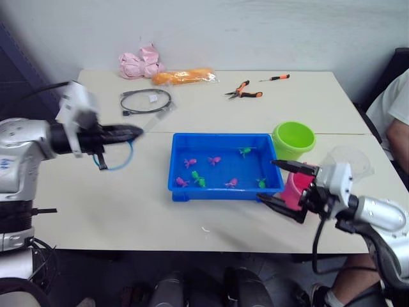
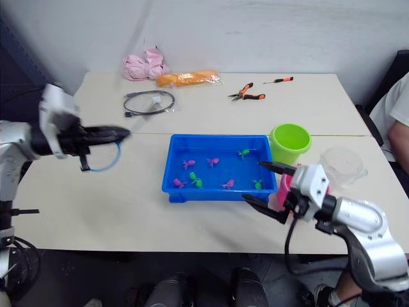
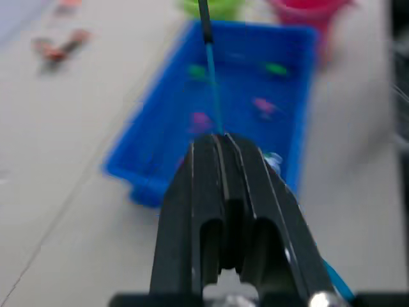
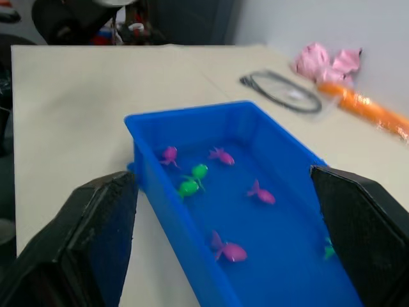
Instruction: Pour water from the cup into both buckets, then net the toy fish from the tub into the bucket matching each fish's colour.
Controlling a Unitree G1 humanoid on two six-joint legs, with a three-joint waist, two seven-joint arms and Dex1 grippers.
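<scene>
net handling: judged light, thin stiff handle, flimsy hoop; best held on the handle well back from the hoop, though the left tool (image 1: 131,133) had it close to the hoop.
net look: small round hoop with blue rim (image 1: 120,158), straight blue handle with a dark end, sticking out ahead of the tool's fingers.
net place: off the tub's (image 1: 225,187) short side away from the buckets, hoop hanging over bare desk (image 1: 115,204), not in the tub.
left tool: fingers pressed together around the net handle.
right tool: (image 2: 270,188) jaws spread wide, holding nothing, at the tub's corner nearest the pink bucket (image 1: 296,188), fingers facing along the tub.
toy fish: (image 1: 190,163) pink and green ones scattered on the tub floor; judged tiny, light, likely slippery when wet, so scoop from under rather than pinch.
tub: bright blue, shallow, rectangular, mid-desk.
green bucket: (image 1: 293,139) lime, touching or just beside the tub's far corner.
pink bucket: just beside the tub, partly hidden behind the right tool.
cup: (image 2: 342,163) clear, upright on the desk beyond the buckets from the tub; judged thin and easy to crush.
fish netted: none seen in either bucket, though the pink one's inside was hidden.
</scene>
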